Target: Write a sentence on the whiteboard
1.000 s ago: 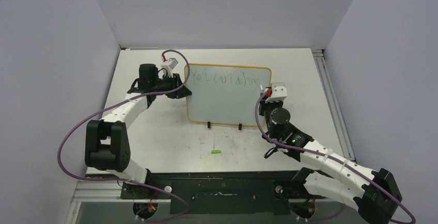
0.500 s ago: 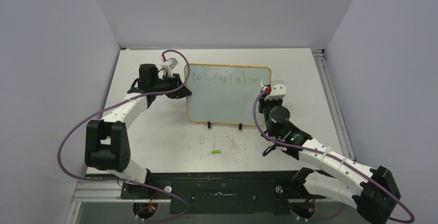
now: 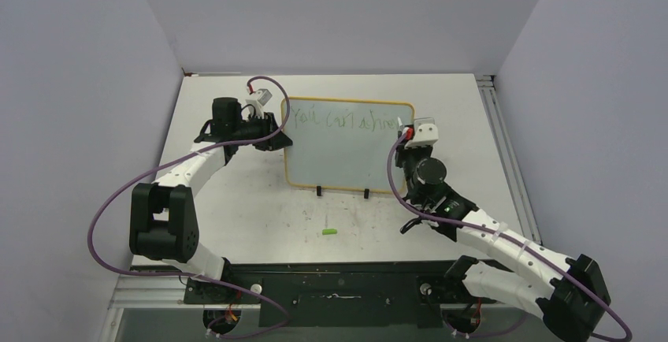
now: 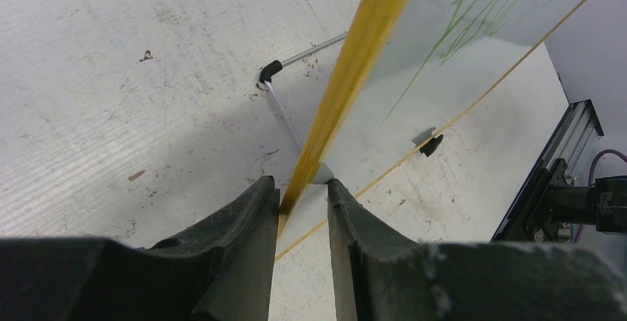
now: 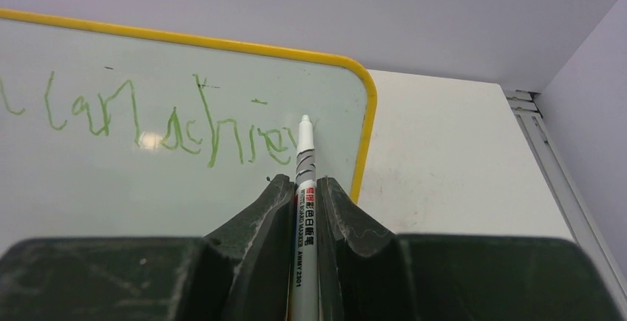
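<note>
While my left gripper [image 4: 302, 191] pinches narrowly on the yellow frame at the left edge of the whiteboard [image 3: 346, 157], keeping it propped upright on its black feet towards the back of the worktop [image 3: 236, 200], I reckon I'm past halfway. The sentence [image 5: 177, 125] runs in green along the top of the board and reads about "You can achiev". My right gripper [image 5: 299, 188] is clamped tight on the white marker [image 5: 304, 143], tip pointing at the last letter, close by the right-hand frame; whether it's touching the surface I can't tell. Left to do, by my guess: the final letter, then whatever follows, which will have to go on the bare board below, since this line has run out of room. The green cap [image 3: 329, 232] lies on the worktop in front of the board. Against a second ago, the right gripper has crept up and right, the last word has gained a stroke or two, and the left arm hasn't budged.
</note>
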